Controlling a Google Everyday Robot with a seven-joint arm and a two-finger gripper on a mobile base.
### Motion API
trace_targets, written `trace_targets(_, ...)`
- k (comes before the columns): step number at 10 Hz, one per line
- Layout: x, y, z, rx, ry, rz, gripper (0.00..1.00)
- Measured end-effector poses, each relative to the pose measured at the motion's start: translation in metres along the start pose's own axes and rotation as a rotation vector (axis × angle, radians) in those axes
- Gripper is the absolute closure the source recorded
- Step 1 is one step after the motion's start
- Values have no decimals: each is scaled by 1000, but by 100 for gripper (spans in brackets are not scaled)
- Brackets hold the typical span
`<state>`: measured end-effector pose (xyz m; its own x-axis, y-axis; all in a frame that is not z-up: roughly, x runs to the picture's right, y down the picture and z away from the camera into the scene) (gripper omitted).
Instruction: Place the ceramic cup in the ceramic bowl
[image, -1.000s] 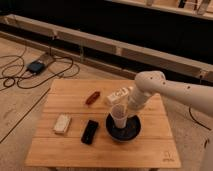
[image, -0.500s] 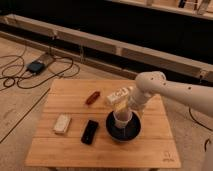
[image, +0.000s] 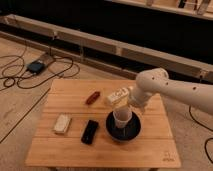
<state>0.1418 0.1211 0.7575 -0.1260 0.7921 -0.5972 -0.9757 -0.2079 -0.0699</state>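
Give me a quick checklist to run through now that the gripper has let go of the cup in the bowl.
1. Ceramic cup in the ceramic bowl: ok.
2. Cup upright: ok, no clear tilt.
3. Cup resting on the bowl's floor: cannot tell.
4. Gripper directly above the cup: ok.
5. Bowl fully on the wooden table, away from its edges: ok.
6. Black device, white block and red object apart from the bowl: ok.

Dim, soft, blurry indoor light
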Motion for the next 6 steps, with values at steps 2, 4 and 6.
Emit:
trace_targets(2,-3,4,-17,76,-58,-41,20)
trace_targets(4,-4,11,-23,103,-80,-67,20)
trace_targets(6,-4,8,-23,105,-81,-62,20)
